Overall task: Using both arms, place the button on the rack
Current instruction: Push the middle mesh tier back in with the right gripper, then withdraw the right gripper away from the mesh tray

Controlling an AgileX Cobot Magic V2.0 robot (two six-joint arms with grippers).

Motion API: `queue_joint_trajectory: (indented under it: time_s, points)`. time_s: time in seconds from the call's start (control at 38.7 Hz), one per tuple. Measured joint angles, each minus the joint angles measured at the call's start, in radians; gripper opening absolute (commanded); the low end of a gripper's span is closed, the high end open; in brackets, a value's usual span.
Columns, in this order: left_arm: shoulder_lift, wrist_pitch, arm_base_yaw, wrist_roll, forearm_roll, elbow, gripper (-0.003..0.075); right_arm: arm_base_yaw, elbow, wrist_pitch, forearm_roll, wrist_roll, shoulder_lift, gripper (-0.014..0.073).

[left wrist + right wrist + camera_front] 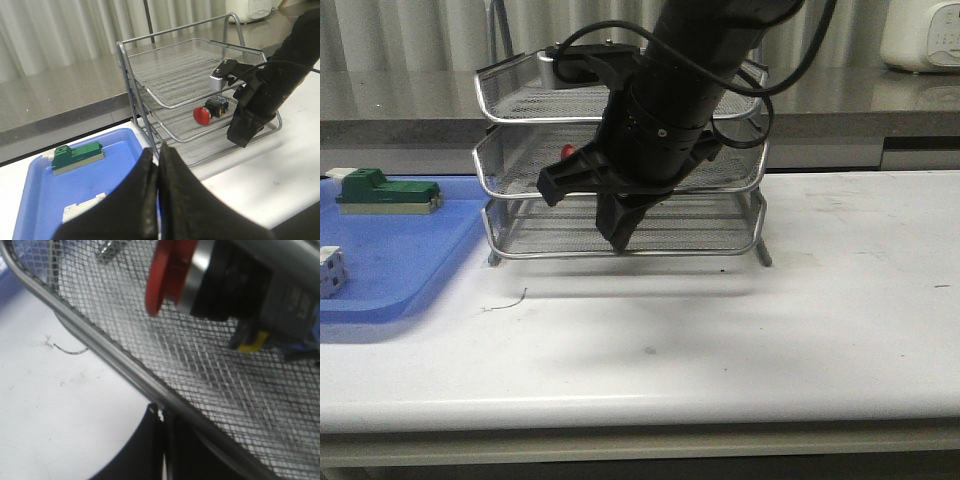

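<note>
The button (pixel 210 108) lies in the rack's (pixel 165 105) middle tier, so both arms' empty jaws, pressed together, should pull away slowly without bumping the wire.

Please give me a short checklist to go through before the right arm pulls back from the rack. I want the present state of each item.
1. Button lies on the rack's middle tier: ok, on its side on the mesh.
2. Right gripper has let go of the button: ok, its fingers are shut together below the tier's rim, holding nothing.
3. Button stays put without support: cannot tell; nothing touches it, but it has a round head and could roll.
4. Retreat path toward the table's near side: ok, only bare white table there.
5. Left gripper out of the way: ok, shut and empty over the blue tray, apart from the rack.
</note>
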Motion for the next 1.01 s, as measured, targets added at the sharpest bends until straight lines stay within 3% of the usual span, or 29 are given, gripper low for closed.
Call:
queue_joint_trajectory:
  time_s: [0.23,0.54,0.75,1.01]
  points:
    - [0.000,0.000,0.000,0.000,0.000,0.000,-0.0019,0.006,0.000,0.074,0.000,0.000,-0.013,-0.0061]
    - [0.000,0.000,0.000,0.000,0.000,0.000,-0.0019,0.019,0.000,0.389,0.045,0.000,-0.202,-0.0061]
    - [0.000,0.000,0.000,0.000,0.000,0.000,-0.0019,-0.084,0.004,0.561,0.050,0.000,-0.320,-0.0061]
    - [0.000,0.000,0.000,0.000,0.000,0.000,-0.0019,-0.310,0.171,0.572,0.050,0.000,-0.539,-0.0061]
